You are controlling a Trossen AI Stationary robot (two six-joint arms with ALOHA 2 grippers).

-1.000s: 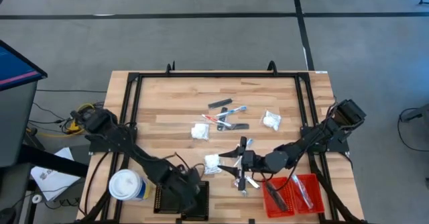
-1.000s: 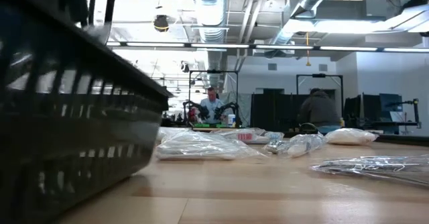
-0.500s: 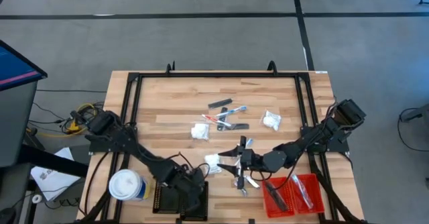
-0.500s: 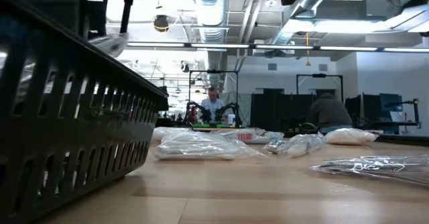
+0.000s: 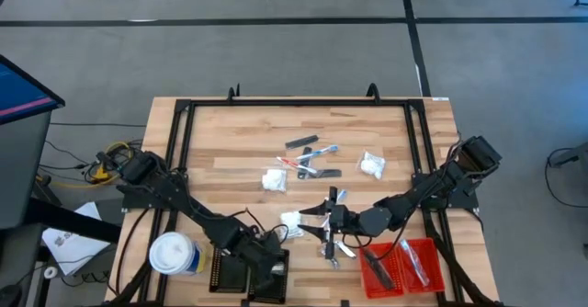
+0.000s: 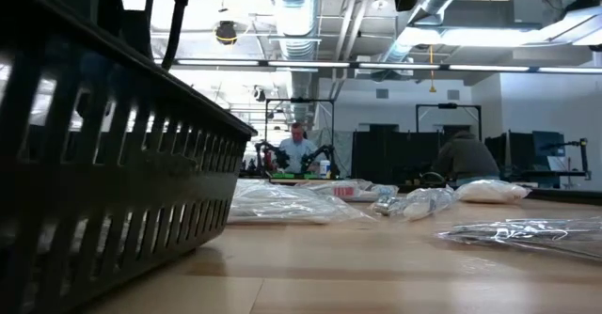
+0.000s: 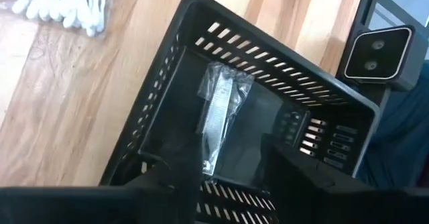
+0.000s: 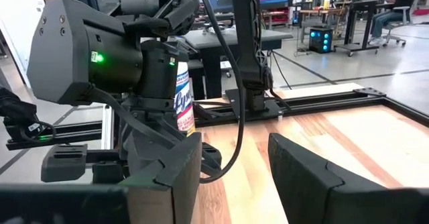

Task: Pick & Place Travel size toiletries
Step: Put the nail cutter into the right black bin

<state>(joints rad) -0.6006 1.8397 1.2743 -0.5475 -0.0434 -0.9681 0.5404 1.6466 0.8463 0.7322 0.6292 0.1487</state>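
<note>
My left gripper (image 5: 271,266) (image 7: 231,163) is open over the black ribbed tray (image 5: 241,272) (image 7: 281,56) at the table's near edge. A clear packet with a silvery bar (image 7: 218,113) lies flat on that tray's floor, between and beyond my fingers. My right gripper (image 5: 315,226) (image 8: 231,163) is open, well above the table's middle, beside a white puffy packet (image 5: 292,222). More toiletries lie farther off: white packets (image 5: 274,180) (image 5: 371,165), thin sticks (image 5: 312,155) and a dark grey bar (image 5: 301,142).
A red ribbed tray (image 5: 404,263) holding a few items sits by the near edge on the right. The large white-topped canister (image 5: 175,254) stands left of the black tray. A black frame (image 5: 303,105) borders the table. In the low view, clear packets (image 6: 282,204) lie beyond the black tray's wall (image 6: 103,192).
My left gripper has stayed almost still over the black tray. The silvery packet it carried above the tray has dropped out of the low view and now lies inside. The tray's wall has shifted slightly in the low view.
</note>
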